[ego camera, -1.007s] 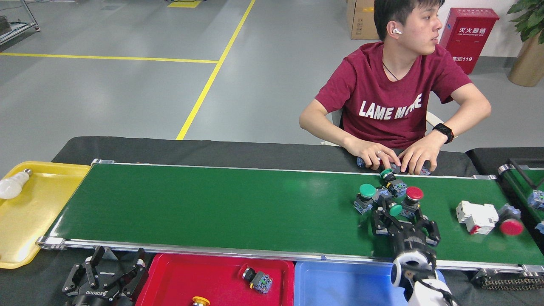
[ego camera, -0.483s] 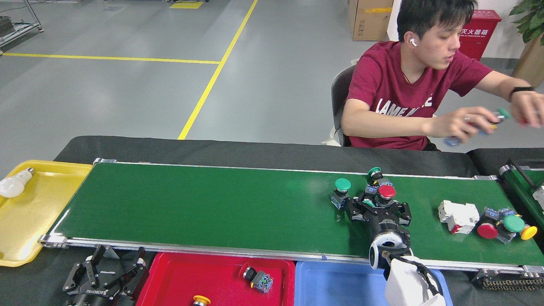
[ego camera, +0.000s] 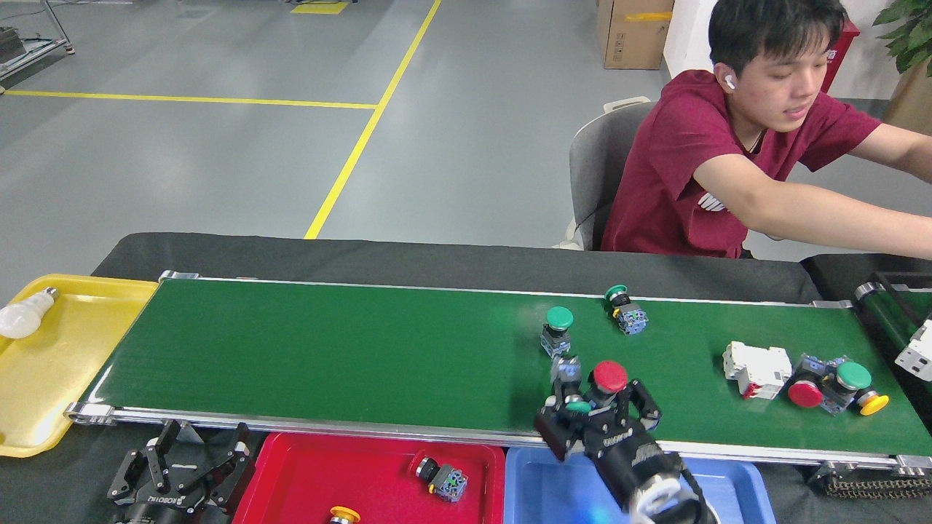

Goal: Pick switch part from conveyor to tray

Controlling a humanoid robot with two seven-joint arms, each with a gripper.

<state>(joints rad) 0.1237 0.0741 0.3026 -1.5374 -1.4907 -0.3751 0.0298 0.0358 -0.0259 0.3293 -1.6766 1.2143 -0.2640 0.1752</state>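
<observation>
Switches (ego camera: 557,331) on conveyor (ego camera: 328,356) (five)

Trays (ego camera: 368,473) before conveyor (ego camera: 328,349), person (ego camera: 728,160) behind, switch parts (ego camera: 557,331) on it

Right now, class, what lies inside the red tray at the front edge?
Inside the red tray: one switch part with a dark button, and a yellow button cut off by the picture's edge, so its body is unseen.
</observation>
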